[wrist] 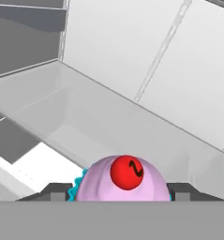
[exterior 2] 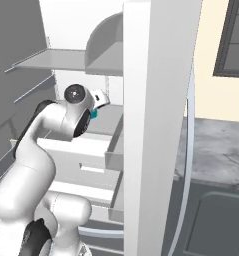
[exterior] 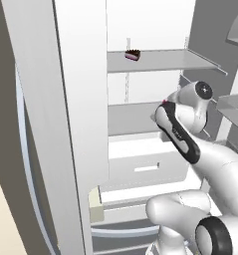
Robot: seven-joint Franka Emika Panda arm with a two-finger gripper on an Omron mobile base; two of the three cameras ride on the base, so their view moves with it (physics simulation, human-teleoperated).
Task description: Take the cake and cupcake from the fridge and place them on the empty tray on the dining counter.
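While reaching into the open fridge [exterior: 80, 99], sits at the level of the middle shelf [exterior: 133, 118], the gripper [wrist: 125, 194] with its dark fingertips [wrist: 55, 191] on either side of the cupcake [wrist: 123, 185]. Pinched between them, it seems, though contact itself hidden behind the frosting and the lower edge of the hand view. Pink frosting, a red ball on top, a sliver of teal wrapper at the side. From the right base view, just a teal speck of the cupcake [exterior 2: 95, 114] under the white hand, above the front edge of that same shelf. From the left base view, a hint of pink [exterior: 164, 102] at the wrist, over the shelf's right half.

Up on the fridge's upper shelf [exterior: 160, 61], toward its left end and near the back wall, rests the cake [exterior: 132, 55]: small, dark on top, pink below. Well apart from the gripper, one shelf higher.

Below the middle shelf, pale drawers [exterior: 140, 167]. To the fridge's right in the right base view, beyond the open door [exterior 2: 158, 125], a grey marbled counter [exterior 2: 216, 145].
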